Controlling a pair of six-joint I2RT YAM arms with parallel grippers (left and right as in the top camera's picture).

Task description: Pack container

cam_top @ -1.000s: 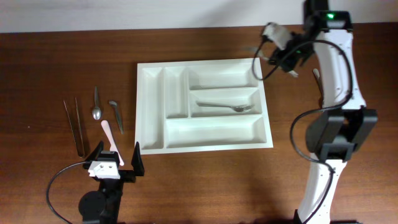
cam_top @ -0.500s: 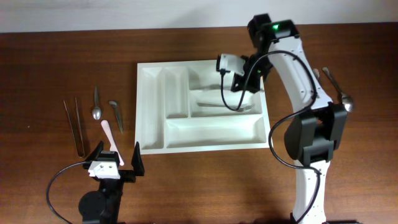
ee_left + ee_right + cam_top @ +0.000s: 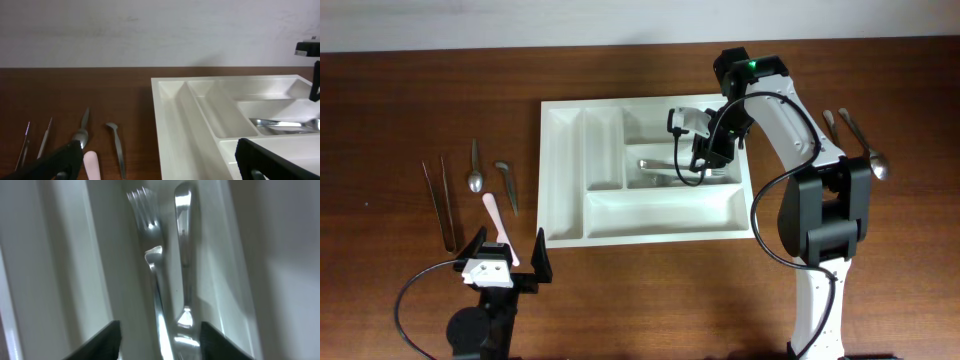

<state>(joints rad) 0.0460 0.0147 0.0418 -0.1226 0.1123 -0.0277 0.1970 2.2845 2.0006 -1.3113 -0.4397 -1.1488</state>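
1. The container (image 3: 660, 212), a white tray, sits in the middle of the table (image 3: 400, 100). Its two narrow slots are at the left and its three long ones run across on the right.
2. The right gripper (image 3: 160, 327) hangs low over the middle long compartment with its fingers about half open and clamped on nothing. From above, the arm and its cable hide the right part of that slot.
3. In the right wrist view a fork (image 3: 157, 285) lies lengthwise between the fingers, tines pointing away. The picture is smeared and the handle runs out of the bottom edge.
4. Just beside the fork lies a second metal piece (image 3: 184, 240). It is too blurred for me to say whether it is a spoon, a knife or something else.
5. The left gripper (image 3: 509, 245) rests at the near left, well away from the tray, jaws apart and empty. In its own camera only the two dark tips show at the bottom corners.
6. Left of the tray, on the bare wood, are two thin rods (image 3: 436, 205), a spoon (image 3: 474, 172), a small curved tool (image 3: 508, 188) and a pink-handled piece (image 3: 494, 215). The near end of the pink-handled piece shows between the left gripper's jaws.
7. Two more metal utensils (image 3: 860, 140) lie at the right, partly behind the right arm, and their shapes are hard to read.
8. The other four compartments show nothing inside, though the upper long one is partly screened.
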